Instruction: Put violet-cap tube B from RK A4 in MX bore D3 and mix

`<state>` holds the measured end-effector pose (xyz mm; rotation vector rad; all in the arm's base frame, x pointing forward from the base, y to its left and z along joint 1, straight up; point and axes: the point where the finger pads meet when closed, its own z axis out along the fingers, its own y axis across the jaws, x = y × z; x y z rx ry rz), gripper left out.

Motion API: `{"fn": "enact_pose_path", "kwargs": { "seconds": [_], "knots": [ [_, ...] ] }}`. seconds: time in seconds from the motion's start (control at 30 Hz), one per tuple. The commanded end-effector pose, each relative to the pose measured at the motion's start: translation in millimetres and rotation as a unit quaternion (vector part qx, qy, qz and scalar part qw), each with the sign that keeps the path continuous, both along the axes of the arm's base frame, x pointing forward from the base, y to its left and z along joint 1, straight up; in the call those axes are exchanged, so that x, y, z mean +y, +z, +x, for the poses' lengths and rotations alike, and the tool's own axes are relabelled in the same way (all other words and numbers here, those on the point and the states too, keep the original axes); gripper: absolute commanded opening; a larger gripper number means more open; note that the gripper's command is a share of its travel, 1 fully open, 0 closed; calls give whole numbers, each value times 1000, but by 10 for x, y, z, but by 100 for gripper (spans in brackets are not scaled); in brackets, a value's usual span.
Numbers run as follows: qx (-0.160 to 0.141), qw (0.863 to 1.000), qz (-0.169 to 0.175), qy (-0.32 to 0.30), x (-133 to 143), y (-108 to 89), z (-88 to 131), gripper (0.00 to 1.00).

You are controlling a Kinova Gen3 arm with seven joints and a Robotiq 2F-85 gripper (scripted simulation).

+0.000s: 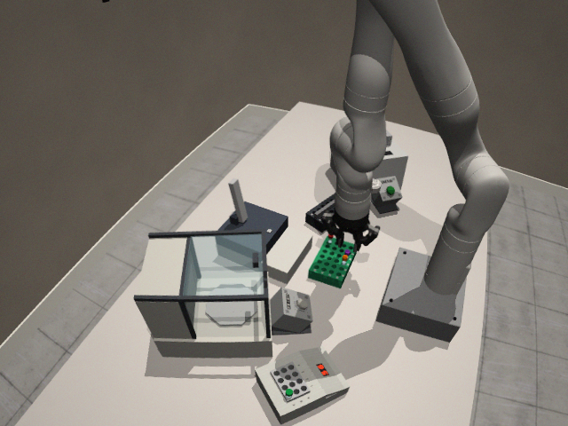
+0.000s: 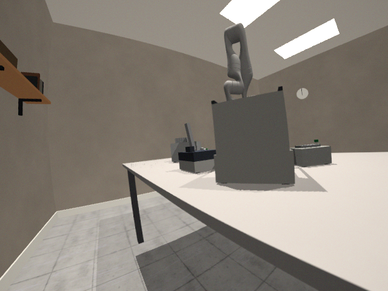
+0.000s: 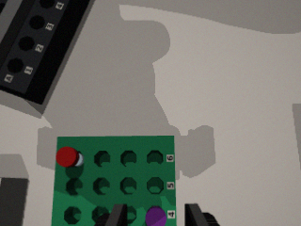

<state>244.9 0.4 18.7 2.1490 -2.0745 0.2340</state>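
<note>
Violet-capped tube B (image 3: 155, 217) sat in the green rack RK (image 3: 115, 179) beside the printed 4, between the half-parted, empty fingers of the gripper (image 3: 157, 217), which should descend plumb before pinching its cap, clear of the red-capped tube (image 3: 67, 156) by the 6.

Violet-capped tube B (image 3: 155, 217), upright in green rack RK (image 3: 115, 143), column 4
</note>
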Motion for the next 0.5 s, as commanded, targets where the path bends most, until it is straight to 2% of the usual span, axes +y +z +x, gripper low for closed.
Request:
{"fn": "enact_pose_path", "kwargs": {
  "seconds": [0.0,0.47],
  "knots": [
    [0,1000,0,0,0,-3,1,42],
    [0,1000,0,0,1,-46,2,42]
  ]
}}
